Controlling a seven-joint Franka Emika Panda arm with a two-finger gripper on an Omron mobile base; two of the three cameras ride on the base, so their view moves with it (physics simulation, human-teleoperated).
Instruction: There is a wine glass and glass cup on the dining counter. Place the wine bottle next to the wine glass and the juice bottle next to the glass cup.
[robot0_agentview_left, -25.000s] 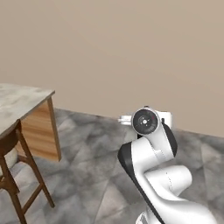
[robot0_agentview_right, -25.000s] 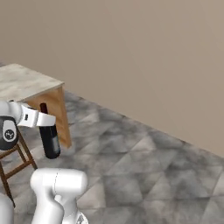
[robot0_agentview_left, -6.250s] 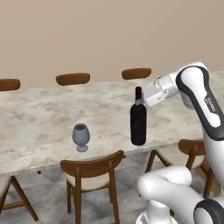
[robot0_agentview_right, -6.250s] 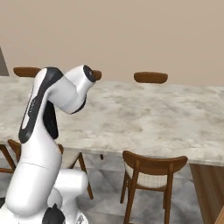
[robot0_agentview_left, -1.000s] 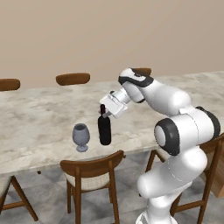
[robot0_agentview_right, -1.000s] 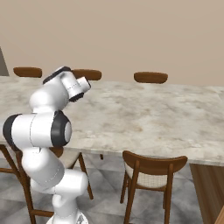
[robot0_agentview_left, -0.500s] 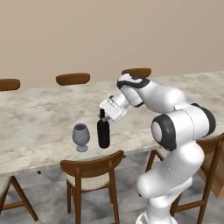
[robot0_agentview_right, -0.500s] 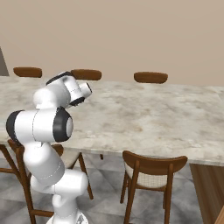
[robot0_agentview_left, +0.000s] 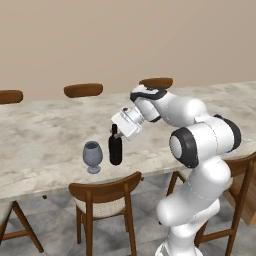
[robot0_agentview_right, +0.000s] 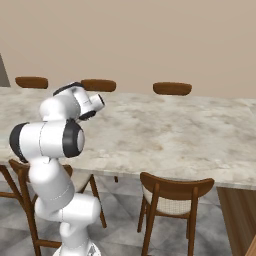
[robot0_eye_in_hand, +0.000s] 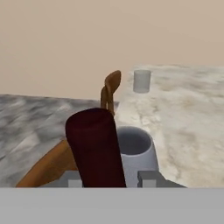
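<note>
pincer (robot0_agentview_left: 118, 131) grips the dark-red neck of the slim, near-black wine bottle (robot0_agentview_left: 115, 148), upright on the marbled stone desk (robot0_agentview_left: 45, 140) beside the rounded grey wine glass (robot0_agentview_left: 93, 156).

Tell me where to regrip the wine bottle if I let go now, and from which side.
Take the wine bottle by its narrow neck again, where the gripper is shut on it now. It stands upright on the dining counter, so a level approach fits. Come from the side away from the wine glass, which stands close beside it; a wider grip on the body would probably crowd the glass.
</note>
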